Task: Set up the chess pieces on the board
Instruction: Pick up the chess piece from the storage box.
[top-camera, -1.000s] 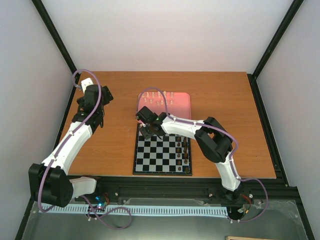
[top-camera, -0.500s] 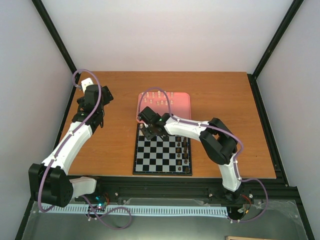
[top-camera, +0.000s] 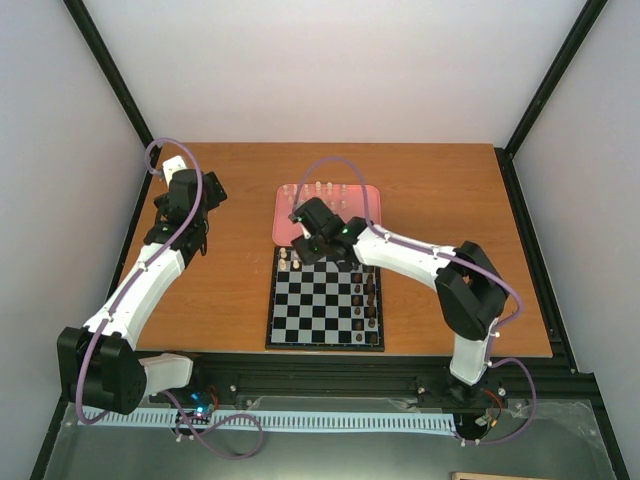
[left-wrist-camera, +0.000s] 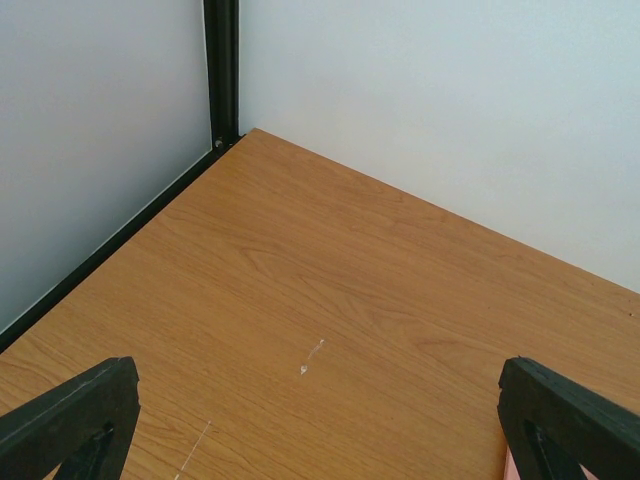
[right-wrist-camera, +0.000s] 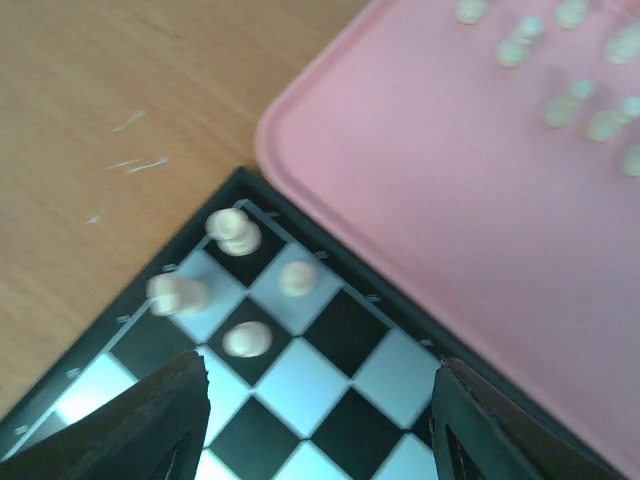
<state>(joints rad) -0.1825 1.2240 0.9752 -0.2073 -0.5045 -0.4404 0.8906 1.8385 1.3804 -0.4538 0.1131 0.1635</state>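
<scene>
Right wrist view: four cream pieces (right-wrist-camera: 247, 340) on corner squares of board (right-wrist-camera: 345, 325), remainder blurred on pink tray (right-wrist-camera: 450, 200) just beside. Judged light, rigid, smooth, easily toppled; best pinched at the upper body, from above. Apart and empty: right claw (right-wrist-camera: 320, 400) above board corner, left claw (left-wrist-camera: 315, 420) over counter (left-wrist-camera: 330, 280). No legible writing.

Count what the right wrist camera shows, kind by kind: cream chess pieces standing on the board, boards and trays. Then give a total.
cream chess pieces on the board: 4
chessboard: 1
pink tray: 1
Total: 6
</scene>
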